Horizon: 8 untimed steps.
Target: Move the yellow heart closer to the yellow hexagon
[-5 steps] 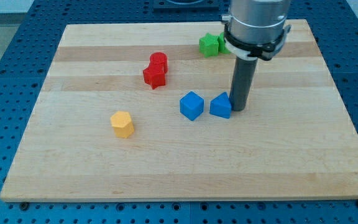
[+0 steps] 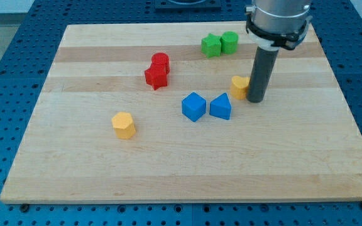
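My tip (image 2: pixel 255 100) has shifted toward the surface's (image 2: pixel 187 169) right edge, off the blue triangular block (image 2: pixel 220 107), uncovering the yellow heart (image 2: pixel 239 86), which it now touches. The yellow hexagon (image 2: pixel 124 125) sits unmoved left of the middle. There are no fingers, only a rod.

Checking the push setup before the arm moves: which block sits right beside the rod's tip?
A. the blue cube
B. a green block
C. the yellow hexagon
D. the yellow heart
D: my tip stands at the view's right edge of the small yellow heart block, with the yellow hexagon block far off toward the view's left.
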Motion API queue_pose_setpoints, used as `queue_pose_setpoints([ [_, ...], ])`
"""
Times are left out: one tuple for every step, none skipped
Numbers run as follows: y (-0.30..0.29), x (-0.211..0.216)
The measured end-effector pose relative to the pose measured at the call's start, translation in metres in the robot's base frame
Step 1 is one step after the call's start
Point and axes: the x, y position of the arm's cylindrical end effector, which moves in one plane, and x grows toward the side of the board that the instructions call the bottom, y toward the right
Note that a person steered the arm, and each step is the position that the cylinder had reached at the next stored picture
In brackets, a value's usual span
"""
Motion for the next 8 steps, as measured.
queue_pose_setpoints([
  [0.0, -0.017],
  [0.0, -0.033],
  [-0.002, -0.042],
  [-0.012, -0.042],
  [-0.032, -0.039],
  [-0.058, -0.035],
  [-0.076, -0.028],
  [-0.086, -0.021],
])
